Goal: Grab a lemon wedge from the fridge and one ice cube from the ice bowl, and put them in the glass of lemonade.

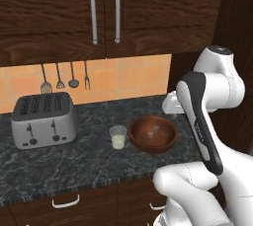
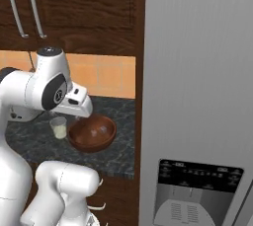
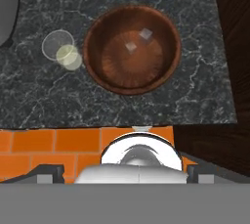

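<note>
Gripper released, empty, over counter's front edge. Ice cubes in ice bowl: tiny, slick, light; pinch flat sides gently. Glass of lemonade beside bowl.

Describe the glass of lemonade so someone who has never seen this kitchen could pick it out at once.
Start at the dark marbled counter under the orange tiled wall. Between the silver toaster and the wide reddish-brown ice bowl stands the glass of lemonade, right beside the bowl. It is the only clear thing there: a small tumbler with pale yellowish liquid at its bottom, far narrower than the bowl.
</note>
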